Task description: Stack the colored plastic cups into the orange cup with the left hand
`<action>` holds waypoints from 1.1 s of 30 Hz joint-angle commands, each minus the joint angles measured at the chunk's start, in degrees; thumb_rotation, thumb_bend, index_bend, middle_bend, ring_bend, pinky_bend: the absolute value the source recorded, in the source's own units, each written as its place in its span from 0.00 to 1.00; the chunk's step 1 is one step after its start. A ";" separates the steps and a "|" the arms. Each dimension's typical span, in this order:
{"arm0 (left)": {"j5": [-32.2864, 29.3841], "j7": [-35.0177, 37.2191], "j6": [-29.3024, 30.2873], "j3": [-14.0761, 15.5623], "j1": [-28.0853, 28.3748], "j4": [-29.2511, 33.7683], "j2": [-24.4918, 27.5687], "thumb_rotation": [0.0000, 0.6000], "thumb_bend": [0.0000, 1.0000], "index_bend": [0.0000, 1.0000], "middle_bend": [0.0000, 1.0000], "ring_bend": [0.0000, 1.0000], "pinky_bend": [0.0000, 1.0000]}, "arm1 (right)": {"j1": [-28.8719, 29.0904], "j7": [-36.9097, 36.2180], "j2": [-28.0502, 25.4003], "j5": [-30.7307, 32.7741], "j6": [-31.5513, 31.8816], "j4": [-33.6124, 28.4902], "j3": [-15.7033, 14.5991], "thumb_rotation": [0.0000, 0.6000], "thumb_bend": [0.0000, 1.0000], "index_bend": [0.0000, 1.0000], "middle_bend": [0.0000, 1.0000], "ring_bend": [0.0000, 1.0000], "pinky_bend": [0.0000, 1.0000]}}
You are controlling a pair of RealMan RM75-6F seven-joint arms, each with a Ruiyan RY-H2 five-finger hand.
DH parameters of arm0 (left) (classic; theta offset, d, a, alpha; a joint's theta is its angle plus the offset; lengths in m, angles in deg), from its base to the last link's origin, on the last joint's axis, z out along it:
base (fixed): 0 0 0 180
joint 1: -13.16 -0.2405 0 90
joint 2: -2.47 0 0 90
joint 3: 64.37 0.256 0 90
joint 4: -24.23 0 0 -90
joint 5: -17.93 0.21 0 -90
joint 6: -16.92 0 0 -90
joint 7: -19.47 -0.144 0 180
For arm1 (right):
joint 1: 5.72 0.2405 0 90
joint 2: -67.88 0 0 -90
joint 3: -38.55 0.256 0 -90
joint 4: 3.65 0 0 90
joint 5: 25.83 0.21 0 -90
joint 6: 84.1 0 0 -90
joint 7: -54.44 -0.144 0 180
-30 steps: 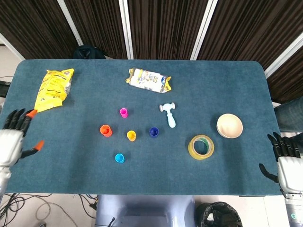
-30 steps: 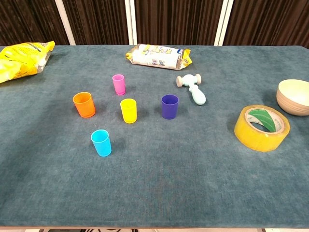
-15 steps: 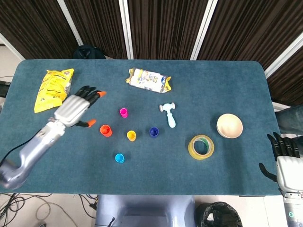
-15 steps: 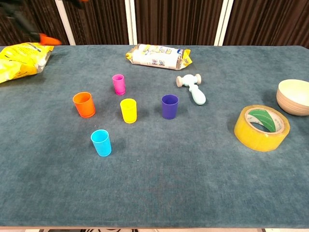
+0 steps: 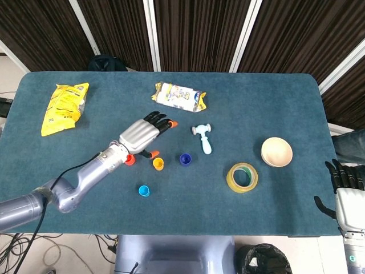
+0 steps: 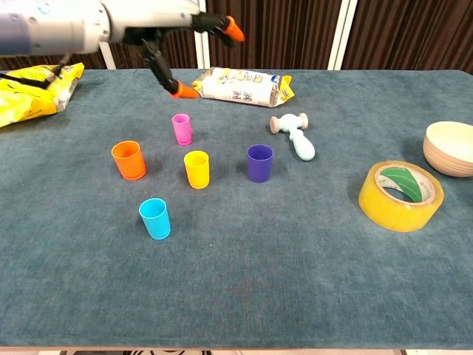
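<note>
Five small cups stand left of the table's centre: orange (image 6: 128, 160), pink (image 6: 182, 129), yellow (image 6: 196, 168), dark blue (image 6: 259, 163) and cyan (image 6: 155, 218). All are upright and apart from one another. My left hand (image 5: 144, 135) hovers open above them, its orange-tipped fingers spread and holding nothing. In the head view it hides the pink cup and part of the orange cup (image 5: 130, 160). In the chest view the left hand (image 6: 155, 22) is high above the pink cup. My right hand (image 5: 348, 197) hovers open at the table's near right edge.
A yellow chip bag (image 5: 63, 107) lies at the far left, and a white snack packet (image 5: 178, 96) at the back centre. A toy hammer (image 5: 203, 138) lies right of the cups. A tape roll (image 5: 242, 177) and a beige bowl (image 5: 276, 152) sit on the right.
My left hand has swept from the table's left edge rightward, over the cups, to above the pink one. The cups and my right hand have stayed put.
</note>
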 commanded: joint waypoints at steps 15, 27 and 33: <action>-8.00 -6.97 -2.35 3.40 5.88 -7.77 -12.10 1.00 0.21 0.15 0.11 0.00 0.00 | -0.15 -1.54 -0.52 0.83 -0.12 -0.20 0.45 1.00 0.32 0.09 0.08 0.13 0.08; -9.75 -8.84 -0.36 4.59 7.06 -12.87 -17.35 1.00 0.22 0.20 0.12 0.00 0.00 | -0.26 -2.18 -0.66 1.43 0.02 -0.14 0.87 1.00 0.32 0.09 0.08 0.13 0.09; -11.19 -10.17 0.03 5.23 7.42 -15.16 -19.22 1.00 0.22 0.23 0.12 0.00 0.00 | -0.41 -2.40 -0.80 1.46 0.43 -0.26 1.05 1.00 0.32 0.09 0.08 0.13 0.08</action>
